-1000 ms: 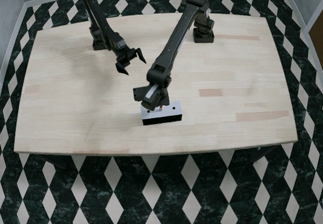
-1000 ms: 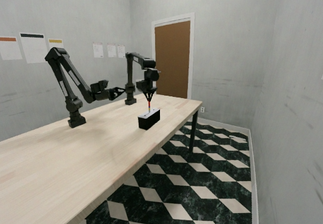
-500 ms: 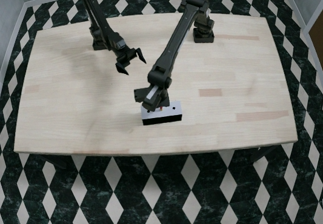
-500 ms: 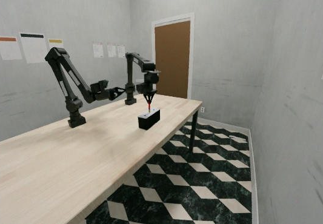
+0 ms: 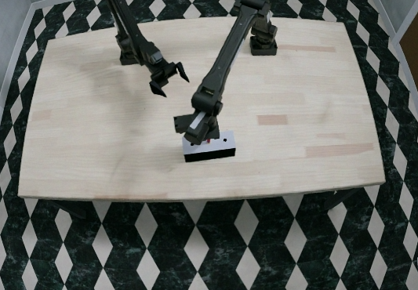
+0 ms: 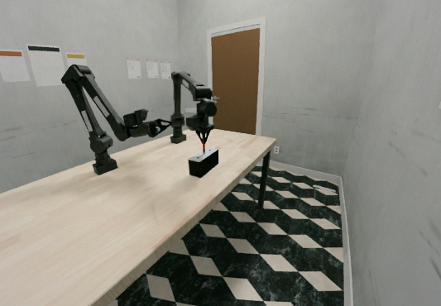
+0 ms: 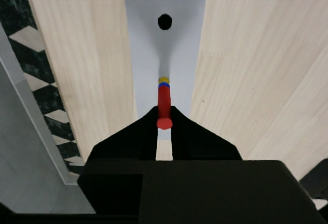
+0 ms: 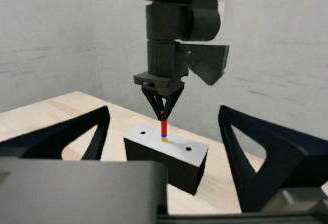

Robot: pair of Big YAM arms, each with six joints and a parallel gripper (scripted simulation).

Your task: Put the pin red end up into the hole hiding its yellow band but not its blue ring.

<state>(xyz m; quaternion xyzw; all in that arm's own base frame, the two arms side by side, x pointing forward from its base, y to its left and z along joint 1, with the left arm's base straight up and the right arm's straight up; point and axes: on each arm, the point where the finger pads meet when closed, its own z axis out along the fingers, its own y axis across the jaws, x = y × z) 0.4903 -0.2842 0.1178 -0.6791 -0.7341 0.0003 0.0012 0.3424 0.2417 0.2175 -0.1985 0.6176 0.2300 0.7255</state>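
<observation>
The white-topped block with black sides sits on the table. The pin stands upright, red end up, in its middle hole. Its blue ring and some of its yellow band show above the top face. My left gripper is shut on the pin's red part. The outer holes, one at the left and one at the right, are empty. My right gripper is open and empty, away from the block.
The table has its front edge beyond the block. The left arm leans over the block and hides part of its top in the top view. The right arm is raised behind and to the left in that view.
</observation>
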